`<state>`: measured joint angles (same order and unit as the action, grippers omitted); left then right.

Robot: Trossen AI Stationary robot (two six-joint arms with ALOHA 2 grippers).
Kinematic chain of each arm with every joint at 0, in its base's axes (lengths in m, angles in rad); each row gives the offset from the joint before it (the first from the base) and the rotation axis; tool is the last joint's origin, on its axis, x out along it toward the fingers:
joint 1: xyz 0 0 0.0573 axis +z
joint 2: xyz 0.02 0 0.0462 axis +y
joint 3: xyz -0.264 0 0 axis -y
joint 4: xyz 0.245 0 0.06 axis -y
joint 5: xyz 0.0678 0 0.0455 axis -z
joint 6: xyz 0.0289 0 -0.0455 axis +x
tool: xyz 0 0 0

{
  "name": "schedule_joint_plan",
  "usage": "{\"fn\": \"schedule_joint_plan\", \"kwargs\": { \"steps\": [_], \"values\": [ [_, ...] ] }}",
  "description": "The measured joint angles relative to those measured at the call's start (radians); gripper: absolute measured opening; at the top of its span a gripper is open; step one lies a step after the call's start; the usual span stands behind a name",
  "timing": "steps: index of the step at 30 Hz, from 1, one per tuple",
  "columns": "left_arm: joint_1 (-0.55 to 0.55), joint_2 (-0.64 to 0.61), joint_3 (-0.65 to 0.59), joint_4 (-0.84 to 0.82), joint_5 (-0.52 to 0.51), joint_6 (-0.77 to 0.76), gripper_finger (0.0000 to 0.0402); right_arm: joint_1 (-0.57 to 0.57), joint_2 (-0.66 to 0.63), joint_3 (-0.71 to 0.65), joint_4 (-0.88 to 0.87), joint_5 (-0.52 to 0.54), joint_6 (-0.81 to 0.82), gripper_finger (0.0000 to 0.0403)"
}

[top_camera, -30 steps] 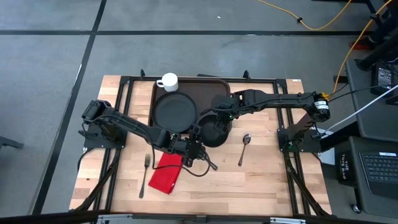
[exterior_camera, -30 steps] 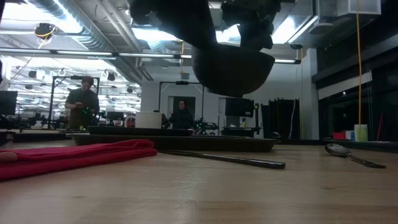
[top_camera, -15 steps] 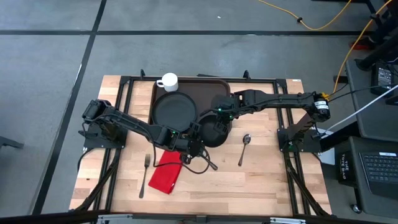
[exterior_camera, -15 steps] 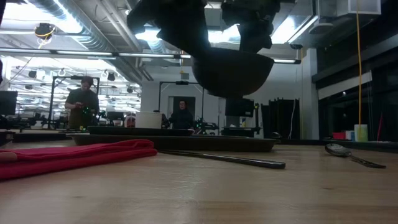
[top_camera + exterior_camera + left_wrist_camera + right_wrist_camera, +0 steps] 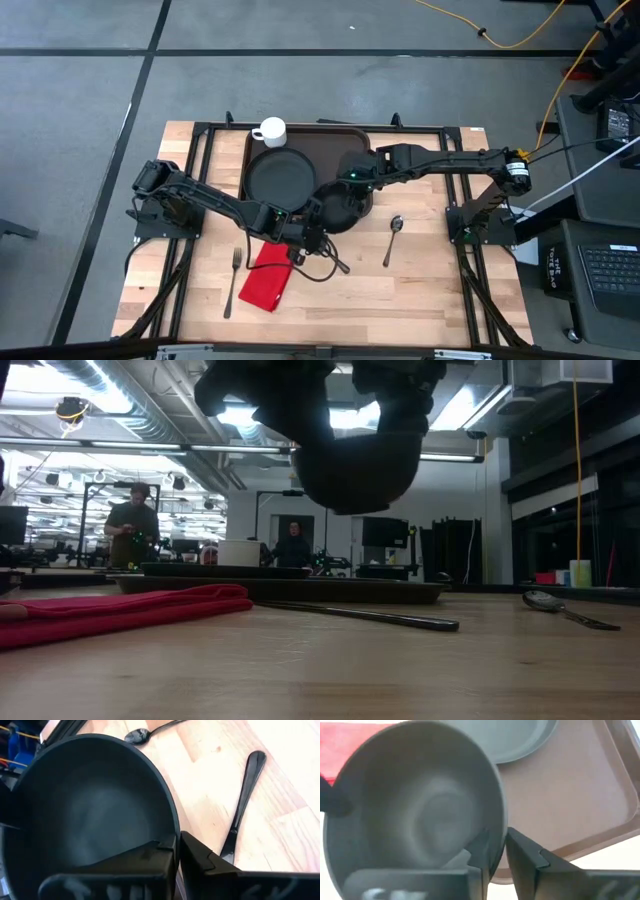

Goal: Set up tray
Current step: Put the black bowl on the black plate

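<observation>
The wooden table [image 5: 420, 280], made of pale butcher-block planks with a visible grain, carries the tray [image 5: 330, 142] at its far middle: a large dark brown plastic rectangle with rounded corners and a raised rim, lying flat. On the tray's left half rests a round black plate [image 5: 281, 178] with a smooth matte face and a shallow lip. A deep black bowl [image 5: 345, 202], round with a thin rim and a dull sheen inside, hangs in the air over the tray's near edge, clear of the table in the low view. Both arms have it: the left gripper [image 5: 176, 851] is clamped tight on the bowl's rim, one finger inside and one outside, and the right gripper [image 5: 495, 851] straddles the opposite rim the same way, though whether its fingers press the wall or stand a little loose of it cannot be told. A soft red napkin [image 5: 268, 279], folded into a rough oblong, lies on the wood just near of the left gripper. A small white mug [image 5: 270, 131] stands at the tray's far left corner. A shiny metal knife [image 5: 243, 800] lies on the wood beside the napkin, a spoon [image 5: 392, 238] to the right of the bowl, and a fork [image 5: 233, 281] left of the napkin.
</observation>
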<state>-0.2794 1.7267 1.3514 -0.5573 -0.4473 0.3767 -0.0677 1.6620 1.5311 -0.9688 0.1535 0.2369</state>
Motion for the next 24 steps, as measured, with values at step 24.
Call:
{"fn": "schedule_joint_plan", "kwargs": {
  "steps": [24],
  "values": [
    [0.0, -0.099, -0.007, -0.256, 0.029, -0.155, 0.0002, 0.026, -0.117, 0.022, -0.016, 0.134, -0.108, 0.005]
  ]
}}
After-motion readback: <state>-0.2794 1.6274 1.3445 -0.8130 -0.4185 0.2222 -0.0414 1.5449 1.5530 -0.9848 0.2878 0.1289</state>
